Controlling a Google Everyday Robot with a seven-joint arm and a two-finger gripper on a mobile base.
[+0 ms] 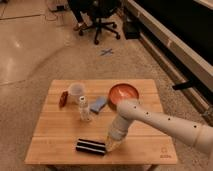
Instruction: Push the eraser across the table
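Observation:
The eraser [90, 146], a long black block with white stripes, lies near the front edge of the light wooden table [145, 145], left of centre. My gripper [112, 144] is at the end of the white arm that reaches in from the right. It is low over the table and touches the eraser's right end.
An orange bowl [124, 93] sits at the back right of the table. A light-blue flat block [98, 104], a clear bottle [84, 109], a white cup [76, 91] and a small red-brown object [63, 98] stand at the back left. An office chair [100, 22] is on the floor behind.

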